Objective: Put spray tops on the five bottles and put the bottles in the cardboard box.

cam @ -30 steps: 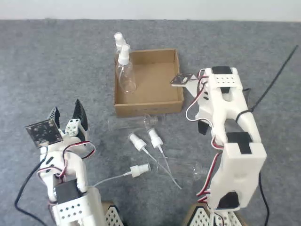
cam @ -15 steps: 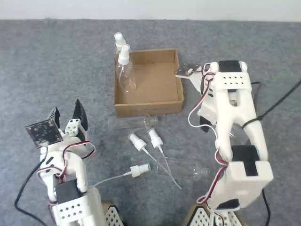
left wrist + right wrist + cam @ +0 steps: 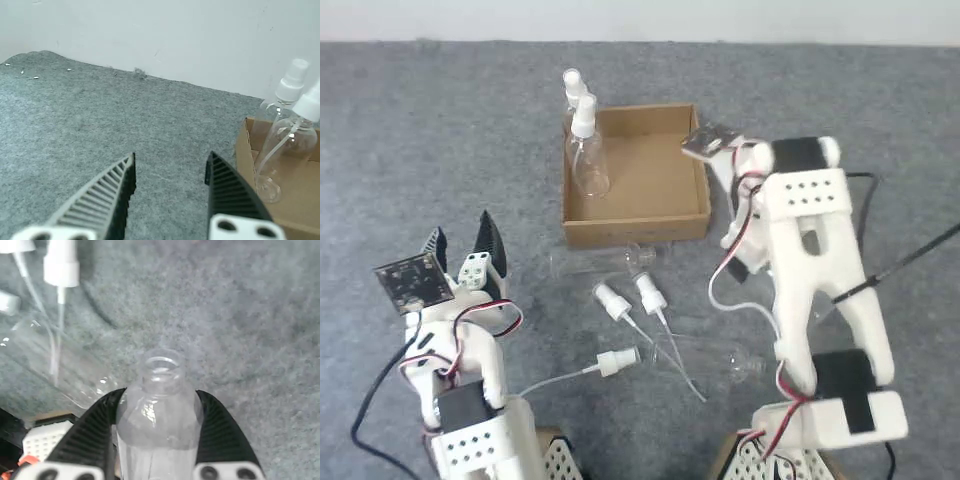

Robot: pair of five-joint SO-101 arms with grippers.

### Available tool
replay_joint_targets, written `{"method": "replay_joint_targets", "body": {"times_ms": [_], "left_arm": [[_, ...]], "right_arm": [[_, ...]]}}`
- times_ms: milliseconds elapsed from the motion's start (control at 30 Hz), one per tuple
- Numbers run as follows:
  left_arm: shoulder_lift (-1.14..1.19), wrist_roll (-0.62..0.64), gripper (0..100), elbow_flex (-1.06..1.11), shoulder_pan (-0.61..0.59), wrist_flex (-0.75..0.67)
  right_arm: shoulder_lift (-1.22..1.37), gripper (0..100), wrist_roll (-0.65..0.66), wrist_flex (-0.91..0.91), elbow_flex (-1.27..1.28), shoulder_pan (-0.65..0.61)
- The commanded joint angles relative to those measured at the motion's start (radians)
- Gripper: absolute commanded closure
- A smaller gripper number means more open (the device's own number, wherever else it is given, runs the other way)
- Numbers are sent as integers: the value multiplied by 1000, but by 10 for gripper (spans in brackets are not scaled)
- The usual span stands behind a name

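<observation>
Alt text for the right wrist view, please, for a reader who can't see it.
The right gripper holds an uncapped clear bottle, its open neck pointing away from the camera, against grey carpet. Beyond it lie a loose white spray top and a second clear bottle.

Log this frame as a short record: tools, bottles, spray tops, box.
left tool: open, over carpet, apart from every bottle
right tool: shut on an uncapped bottle
capped bottles: two, upright at the cardboard box's far left corner
lying bottles: two uncapped, one just in front of the box, one near the right arm
loose spray tops: three, on the carpet between the arms
</observation>
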Motion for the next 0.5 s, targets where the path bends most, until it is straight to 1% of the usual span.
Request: {"method": "replay_joint_targets", "body": {"times_ms": [0, 300, 467], "left_arm": [[-15, -8, 786, -8, 0, -32], [-15, -8, 786, -8, 0, -32], [-15, -8, 786, -8, 0, -32]], "right_arm": [[-143, 957, -60, 35, 23, -71], [-329, 957, -175, 30, 124, -200], [-415, 957, -245, -33, 175, -232]]}}
